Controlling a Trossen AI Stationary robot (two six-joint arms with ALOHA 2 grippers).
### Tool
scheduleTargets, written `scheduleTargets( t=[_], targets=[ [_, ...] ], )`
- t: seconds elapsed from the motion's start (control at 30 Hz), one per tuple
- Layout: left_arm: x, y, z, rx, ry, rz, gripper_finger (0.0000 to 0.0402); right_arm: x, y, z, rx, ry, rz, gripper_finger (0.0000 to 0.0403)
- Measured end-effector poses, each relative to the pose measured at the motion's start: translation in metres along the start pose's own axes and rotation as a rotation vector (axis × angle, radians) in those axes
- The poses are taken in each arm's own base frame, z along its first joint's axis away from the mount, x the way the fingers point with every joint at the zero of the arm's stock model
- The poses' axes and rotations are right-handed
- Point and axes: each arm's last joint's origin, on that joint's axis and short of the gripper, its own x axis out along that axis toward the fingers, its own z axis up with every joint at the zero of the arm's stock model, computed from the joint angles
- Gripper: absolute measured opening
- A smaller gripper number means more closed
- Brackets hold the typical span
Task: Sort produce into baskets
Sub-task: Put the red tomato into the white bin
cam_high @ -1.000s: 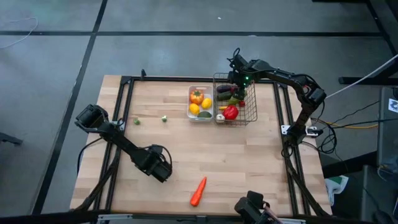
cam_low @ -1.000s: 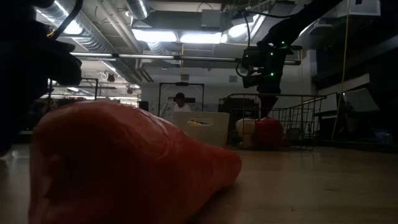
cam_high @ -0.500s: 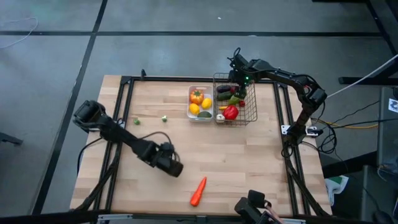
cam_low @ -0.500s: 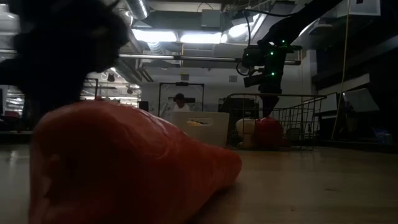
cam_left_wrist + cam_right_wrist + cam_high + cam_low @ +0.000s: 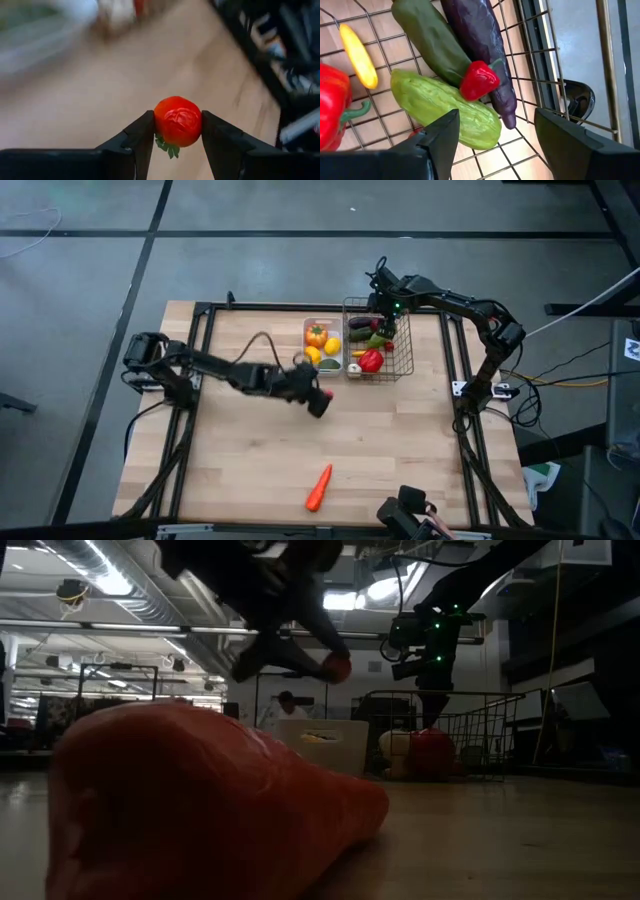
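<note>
Pinching a round, wrinkled red tomato (image 5: pixel 178 121), left hand (image 5: pixel 177 131); right hand (image 5: pixel 495 131) spread over wire-mesh basket (image 5: pixel 530 75)

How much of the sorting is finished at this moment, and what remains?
Mostly done: the white tray holds several pieces and the wire basket holds more, among them an eggplant and a cucumber. In hand: the left hand grips a small red tomato above the table, near the tray. The right hand is open over the basket. Left: the carrot and two small green pieces on the table.
</note>
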Motion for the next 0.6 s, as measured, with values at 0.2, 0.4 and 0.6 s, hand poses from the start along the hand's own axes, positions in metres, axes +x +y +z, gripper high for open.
scheduleTargets(
  t=[0.2, 0.4, 0.6],
  targets=[
    [0.006, 0.033, 0.049, 0.053, -0.133, 0.065, 0.0152, 0.0, 0.0, 0.0, 0.0, -0.001, 0.0, 0.0255],
    [0.011, 0.066, 0.078, 0.106, -0.184, 0.169, 0.0152, 0.0, 0.0, 0.0, 0.0, -0.005, -0.002, 0.0255],
    [0.011, 0.086, 0.094, 0.124, -0.201, 0.231, 0.0152, 0.0, -0.001, 0.001, 0.001, -0.015, 0.001, 0.0255]
  ],
)
